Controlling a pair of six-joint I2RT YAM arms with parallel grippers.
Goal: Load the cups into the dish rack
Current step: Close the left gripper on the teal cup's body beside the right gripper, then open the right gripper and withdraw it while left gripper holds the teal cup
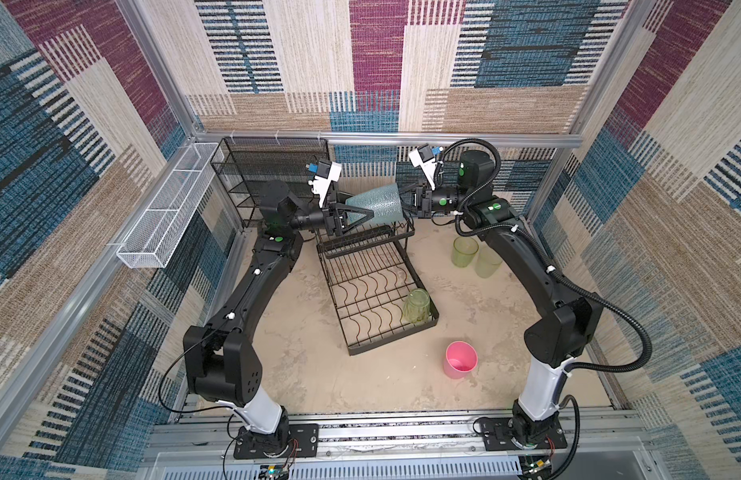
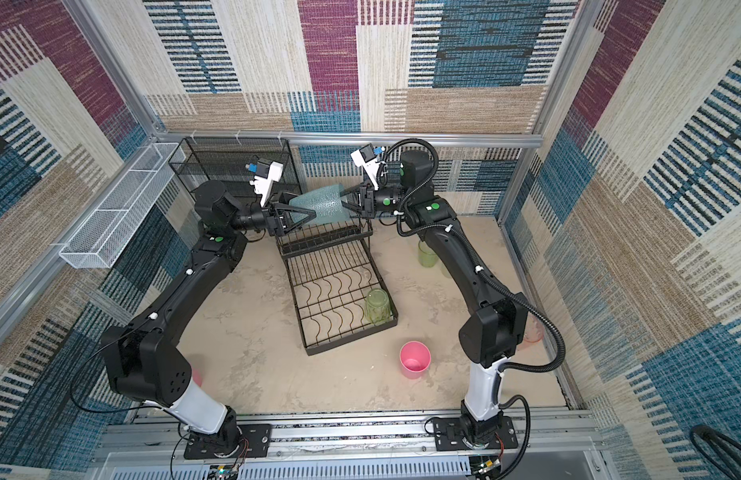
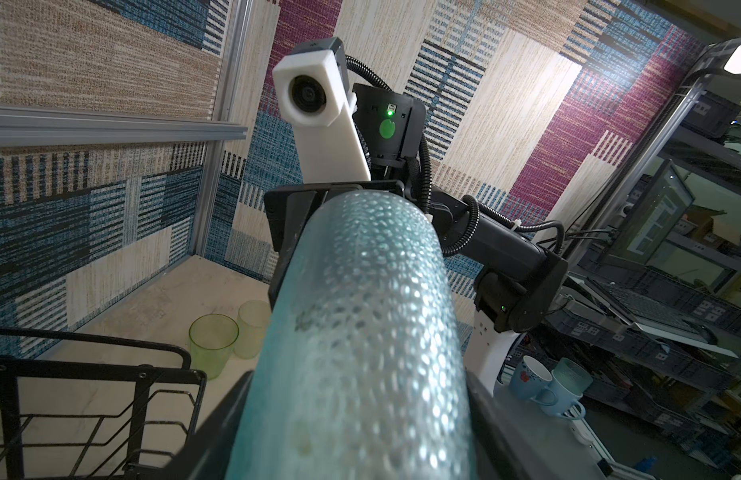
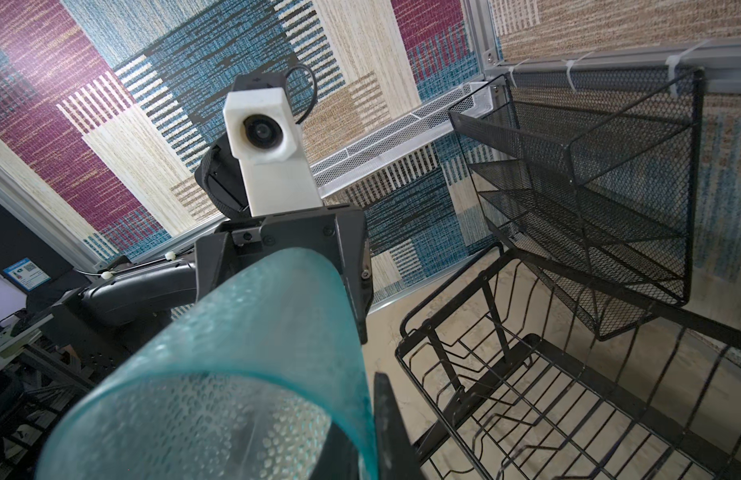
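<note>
A pale teal cup point(image 1: 377, 205) point(image 2: 321, 205) lies on its side in the air above the upper tier of the black wire dish rack point(image 1: 373, 299) point(image 2: 306, 332). My left gripper point(image 1: 360, 208) point(image 3: 360, 382) is shut on its narrow base, one finger against each side. The right gripper point(image 1: 406, 199) point(image 4: 362, 428) is shut on its rim, one finger inside and one outside. A yellow-green cup point(image 1: 416, 307) stands upside down in the lower tier's right corner. Two more yellow-green cups point(image 1: 464, 251) point(image 1: 488, 262) and a pink cup point(image 1: 460, 359) stand on the table.
A black fine-mesh shelf unit point(image 1: 273, 174) stands at the back left, right behind my left wrist. A long white mesh trough point(image 1: 169, 208) hangs on the left wall. A reddish-pink cup point(image 2: 533, 332) shows partly behind the right arm's elbow.
</note>
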